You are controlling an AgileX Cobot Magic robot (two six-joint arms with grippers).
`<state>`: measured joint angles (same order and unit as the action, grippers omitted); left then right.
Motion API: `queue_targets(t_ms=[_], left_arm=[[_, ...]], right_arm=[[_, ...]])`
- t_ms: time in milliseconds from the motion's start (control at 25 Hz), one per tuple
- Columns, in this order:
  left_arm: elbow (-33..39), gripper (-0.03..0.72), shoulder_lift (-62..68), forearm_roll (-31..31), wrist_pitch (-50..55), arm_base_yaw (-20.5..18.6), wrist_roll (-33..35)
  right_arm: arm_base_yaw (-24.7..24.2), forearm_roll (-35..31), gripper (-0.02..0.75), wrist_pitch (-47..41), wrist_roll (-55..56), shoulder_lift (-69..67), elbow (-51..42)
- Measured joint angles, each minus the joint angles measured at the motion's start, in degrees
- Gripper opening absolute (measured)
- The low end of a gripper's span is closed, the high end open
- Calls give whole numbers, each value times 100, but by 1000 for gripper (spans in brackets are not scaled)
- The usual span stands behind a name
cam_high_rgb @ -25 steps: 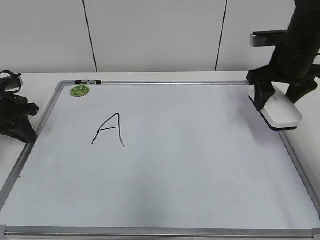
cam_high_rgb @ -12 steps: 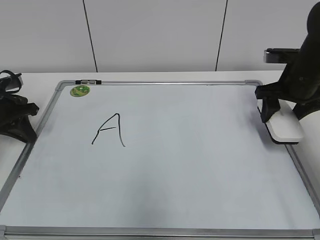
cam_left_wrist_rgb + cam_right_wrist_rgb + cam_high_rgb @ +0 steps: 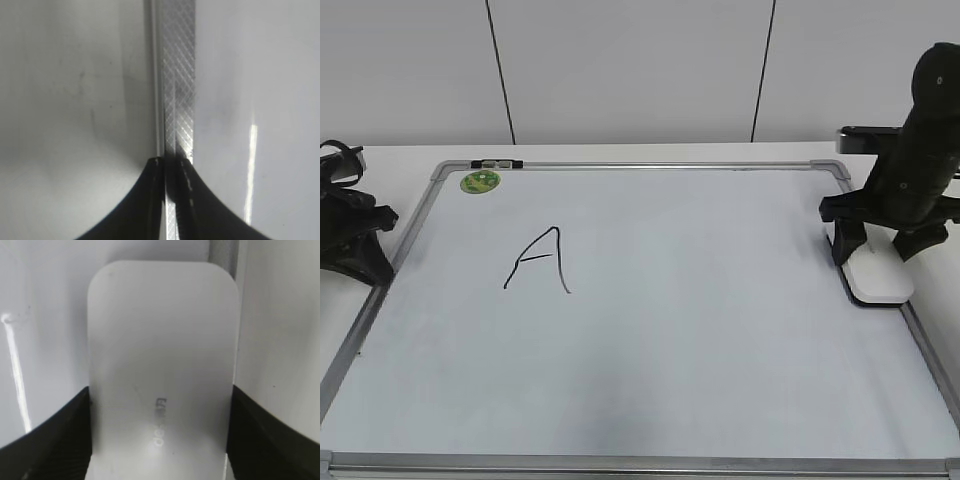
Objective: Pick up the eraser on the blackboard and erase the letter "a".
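Meanwhile, the right gripper (image 3: 877,249) stands over the eraser (image 3: 880,277) at the right edge of the blackboard (image 3: 720,330), one dark finger (image 3: 45,435) against each long side of the white block in the right wrist view. Whether the fingers are pressing or merely touching cannot be told, though the straddling pose suits a pickup. The eraser lies over the silver frame, directly between the fingers. Only a handwritten capital "A" (image 3: 538,260) shows, well apart on the board's left half, below a green round sticker (image 3: 479,182); no lowercase letter is visible. Off the board's left edge, the left gripper (image 3: 171,165) rests with its jaws nearly closed and empty above the frame rail (image 3: 177,75).
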<state>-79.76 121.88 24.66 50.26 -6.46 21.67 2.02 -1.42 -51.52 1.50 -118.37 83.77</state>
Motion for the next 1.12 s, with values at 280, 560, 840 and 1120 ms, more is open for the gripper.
queue_targets(t_ms=[280, 560, 840, 1120], left_arm=[[0, 31, 0, 13, 0, 0, 0], [0, 31, 0, 13, 0, 0, 0], [0, 34, 0, 13, 0, 0, 0], [-51, 120, 4, -8, 12, 0, 21]], right_arm=[[0, 0, 533, -4, 22, -101, 59], [0, 10, 613, -164, 22, -246, 289], [0, 10, 620, -1115, 22, -244, 1044], [0, 21, 609, -1542, -19, -244, 1504]])
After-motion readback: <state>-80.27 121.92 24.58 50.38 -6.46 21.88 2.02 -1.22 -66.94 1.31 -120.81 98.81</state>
